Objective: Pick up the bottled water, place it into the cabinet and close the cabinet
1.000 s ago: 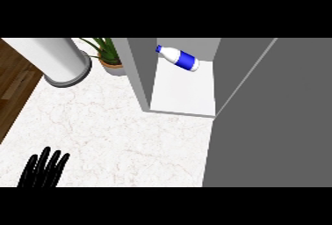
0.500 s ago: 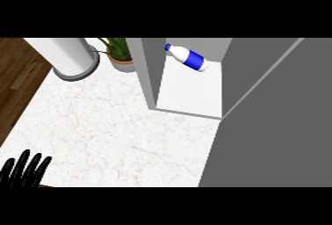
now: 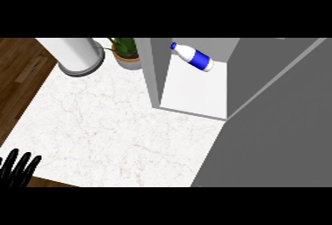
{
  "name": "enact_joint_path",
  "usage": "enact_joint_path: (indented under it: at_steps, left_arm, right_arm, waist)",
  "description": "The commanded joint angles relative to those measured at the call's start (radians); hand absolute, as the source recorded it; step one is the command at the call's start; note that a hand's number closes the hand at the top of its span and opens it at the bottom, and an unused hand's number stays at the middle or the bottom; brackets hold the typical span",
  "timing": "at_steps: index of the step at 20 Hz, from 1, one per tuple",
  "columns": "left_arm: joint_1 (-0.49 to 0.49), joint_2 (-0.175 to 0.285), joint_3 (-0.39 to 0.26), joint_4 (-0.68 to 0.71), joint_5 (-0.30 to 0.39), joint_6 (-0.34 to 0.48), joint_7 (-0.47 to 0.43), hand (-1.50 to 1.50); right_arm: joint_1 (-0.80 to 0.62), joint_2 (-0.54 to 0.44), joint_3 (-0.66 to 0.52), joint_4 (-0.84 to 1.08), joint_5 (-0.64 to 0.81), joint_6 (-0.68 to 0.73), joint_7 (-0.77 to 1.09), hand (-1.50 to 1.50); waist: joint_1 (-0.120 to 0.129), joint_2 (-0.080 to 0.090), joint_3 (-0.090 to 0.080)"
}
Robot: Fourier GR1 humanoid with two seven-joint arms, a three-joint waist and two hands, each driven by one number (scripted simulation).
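Bottle (image 3: 193,57): white with a blue band, lying tilted inside the cabinet (image 3: 156,74) on its white shelf (image 3: 194,94), towards the back; no hand touches it. Step in hand, by judgement: placing is done and closing remains. Door (image 3: 279,127): broad grey panel at the right, standing open, its edge running slantwise from the shelf's front corner to the upper right. Left hand (image 3: 17,167): low at the view's left edge, fingers straight and pointing up, released, holding nothing, still drawing away to the left. Right hand: out of view, so its fingers cannot be told. Next move, by judgement: a hand must reach the door's outer face and swing it across the opening; the right side lies nearer. Open room: nothing stands on the counter (image 3: 110,127) between hand and cabinet. Edges: the counter's left edge borders the floor (image 3: 19,74); a white cylinder (image 3: 74,55) and a plant (image 3: 126,50) stand at the far edge, just left of the cabinet, apart from the door's likely path.
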Motion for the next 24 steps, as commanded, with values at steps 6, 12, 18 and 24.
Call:
enact_joint_path:
  at_steps: [6, 12, 18, 24]
  left_arm:
    - [-0.008, 0.038, 0.043, 0.004, 0.017, -0.043, -0.006, -1.5]
    - [-0.005, 0.049, 0.052, -0.008, 0.035, -0.064, 0.006, -1.5]
    - [-0.009, 0.064, 0.082, 0.009, 0.055, -0.082, 0.009, -1.5]
    - [0.024, 0.062, 0.1, 0.037, 0.079, -0.094, 0.009, -1.5]
  right_arm:
    - [-0.094, 0.142, 0.021, 0.101, -0.073, -0.054, 0.161, 1.5]
    - [-0.119, 0.243, 0.019, 0.174, -0.21, -0.081, 0.218, 1.5]
    - [-0.245, 0.327, -0.044, 0.304, -0.377, -0.054, 0.281, 1.5]
    - [-0.427, 0.391, -0.268, 0.501, -0.41, -0.112, 0.305, 1.5]
  waist:
    - [0.019, 0.02, 0.003]
    - [0.028, 0.025, 0.006]
    - [0.031, 0.026, 0.009]
    - [-0.01, 0.005, 0.012]
